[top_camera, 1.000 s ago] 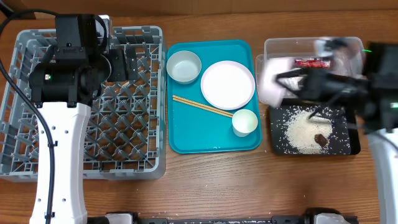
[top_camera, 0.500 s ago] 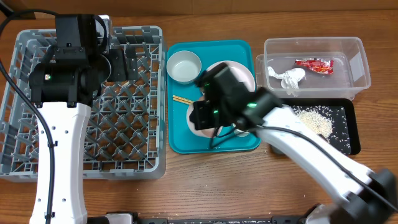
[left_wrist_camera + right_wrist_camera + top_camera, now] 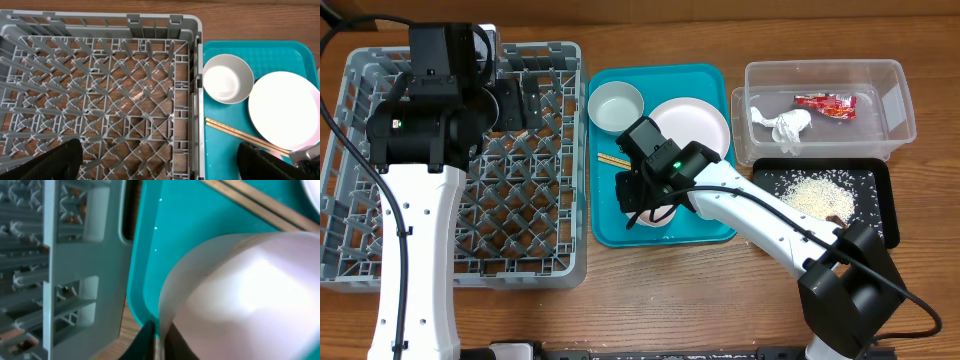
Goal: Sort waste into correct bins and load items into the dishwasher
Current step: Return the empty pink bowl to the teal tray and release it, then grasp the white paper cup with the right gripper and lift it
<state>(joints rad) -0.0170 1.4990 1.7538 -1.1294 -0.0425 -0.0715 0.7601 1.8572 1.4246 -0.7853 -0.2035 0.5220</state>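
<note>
Right fingers (image 3: 149,342), dark and narrow, sit at the rim of the pinkish-white bowl (image 3: 240,295); whether they pinch its wall I cannot tell. Smooth, glossy and round, the bowl shows its curved side close to the teal tray's (image 3: 705,78) edge next to the grey lattice rack (image 3: 545,250); which way its mouth faces is unclear. Thin wooden chopsticks (image 3: 235,131) lie slanted across the tray, just beside the round white plate (image 3: 282,110). Left fingers (image 3: 55,160) stand wide apart above the rack.

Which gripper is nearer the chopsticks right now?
Right. The right gripper hangs over the teal tray beside the chopsticks; the left gripper is off over the dish rack.
</note>
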